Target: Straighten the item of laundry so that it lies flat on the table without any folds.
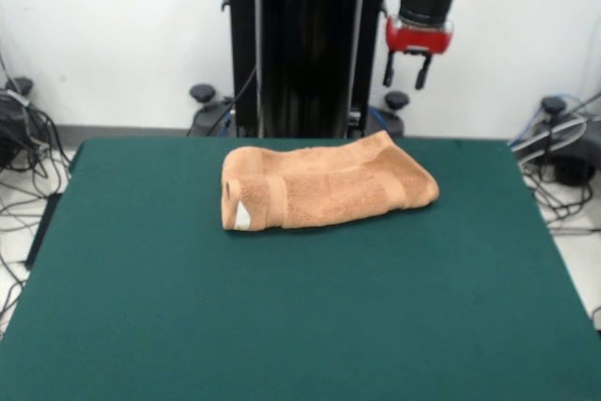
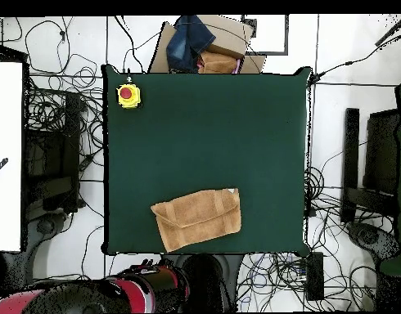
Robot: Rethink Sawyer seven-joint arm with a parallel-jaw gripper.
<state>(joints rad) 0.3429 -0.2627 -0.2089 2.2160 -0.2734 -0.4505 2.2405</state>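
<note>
The hand [image 1: 408, 70] hangs high, fingers parted, holding nothing. Below it at seven o'clock the towel [image 1: 324, 186] lies folded over on the green worktop [image 1: 282, 326], well apart. A red button on yellow [image 2: 128, 95] sits in one corner; cables [image 2: 65, 123] crowd the floor.

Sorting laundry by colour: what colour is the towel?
Light orange-tan towel, seen best in the front view.

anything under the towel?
Only the green table shows around the folded towel. Its lower layers, and whatever the cloth covers, are hidden. The gripper hangs clear, above.
</note>
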